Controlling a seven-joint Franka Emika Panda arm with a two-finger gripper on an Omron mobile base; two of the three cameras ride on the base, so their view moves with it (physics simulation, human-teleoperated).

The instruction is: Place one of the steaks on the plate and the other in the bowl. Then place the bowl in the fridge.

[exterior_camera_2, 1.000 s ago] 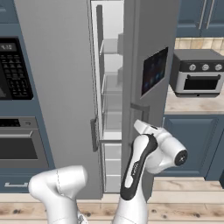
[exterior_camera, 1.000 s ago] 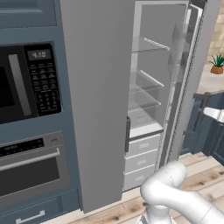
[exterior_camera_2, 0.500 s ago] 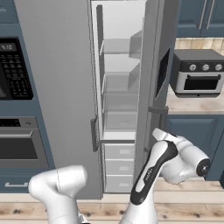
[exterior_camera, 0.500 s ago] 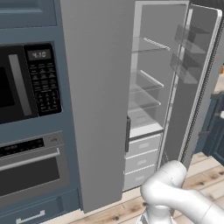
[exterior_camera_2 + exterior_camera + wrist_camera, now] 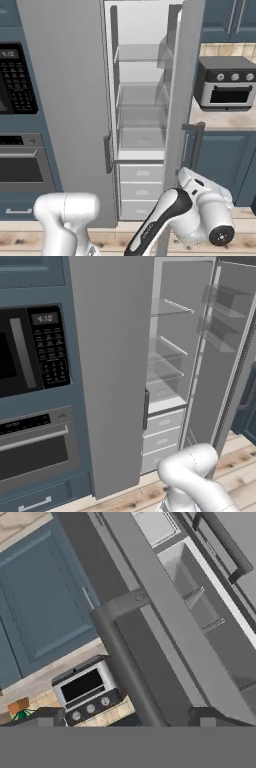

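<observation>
Our hand [image 5: 125, 714] has its fingers spread wide, gripping nothing, either side of the door handle [image 5: 125, 662] on the fridge [image 5: 75, 100]. That right door [image 5: 182, 75] stands swung out edge-on, leaving the shelves [image 5: 140, 95] beyond it with open room.

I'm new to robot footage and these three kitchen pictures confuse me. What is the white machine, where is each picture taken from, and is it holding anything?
The white machine is a robot arm on a driving base. Two pictures come from cameras on that base, behind the arm to its left and right. Both show a grey fridge with its right door swung open and bare shelves inside. The third is from a camera on the hand, tilted, looking along the gripper at the door handle between its fingertips. The gripper is open and holds nothing. A toaster oven sits on the counter nearby.
</observation>
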